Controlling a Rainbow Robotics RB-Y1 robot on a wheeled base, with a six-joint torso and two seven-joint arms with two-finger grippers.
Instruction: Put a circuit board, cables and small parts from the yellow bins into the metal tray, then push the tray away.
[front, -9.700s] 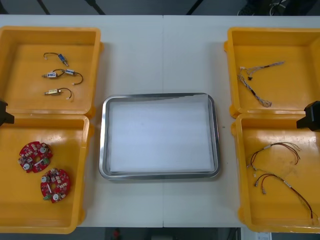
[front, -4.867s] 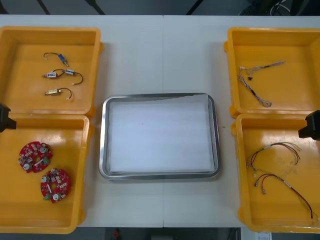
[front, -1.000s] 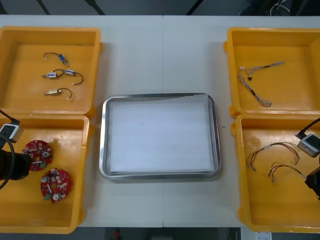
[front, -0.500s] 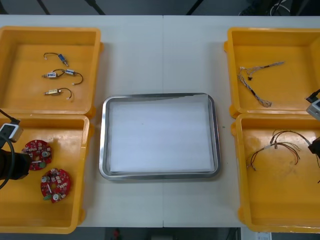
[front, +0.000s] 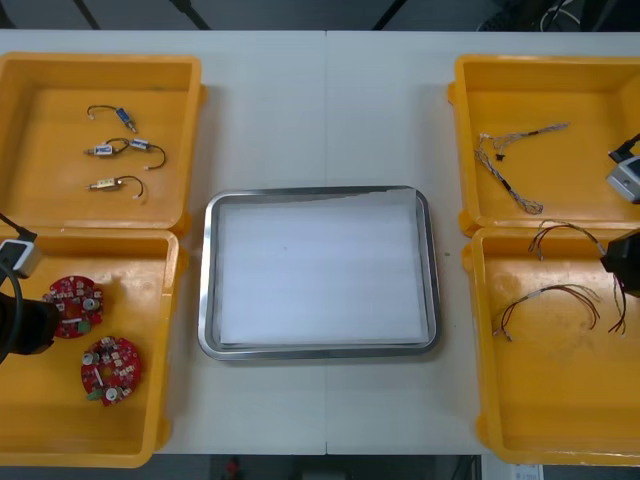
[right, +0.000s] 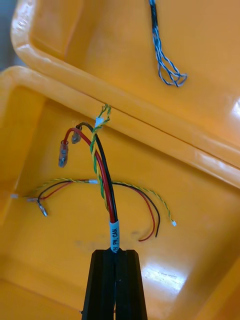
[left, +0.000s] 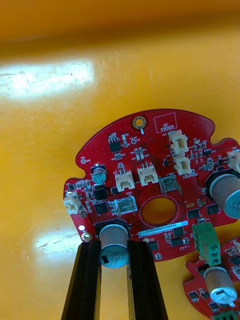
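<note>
Two black fingers of the left end effector (left: 114, 248) stand a narrow gap apart. They are clamped on a silver can-shaped part at the edge of a round red circuit board (left: 150, 165), so the board is held by that part. The held board sits over the floor of the yellow near left bin (front: 150, 420); whether it touches that floor cannot be told. A second board (front: 110, 368) lies just beside it in the same bin, nearer the robot.

The right end effector (right: 114, 255) is closed tight on a red and yellow cable (right: 101, 175), pinching it at its white-labelled sleeve. The cable's black, red and twisted yellow strands rise from the fingers clear of the near right bin (right: 200, 260), and their ends reach the wall shared with the far right bin (right: 200, 30). A second cable (right: 65, 180) of the same kind lies on the near right bin's floor under the held one.

A blue and white cable (right: 170, 77) lies in the far right bin. Small metal parts (front: 125, 152) with dark leads lie in the far left bin (front: 60, 205). Between the bins, the metal tray (front: 205, 290), white inside, rests on the light counter (front: 325, 110), well apart from both end effectors.
</note>
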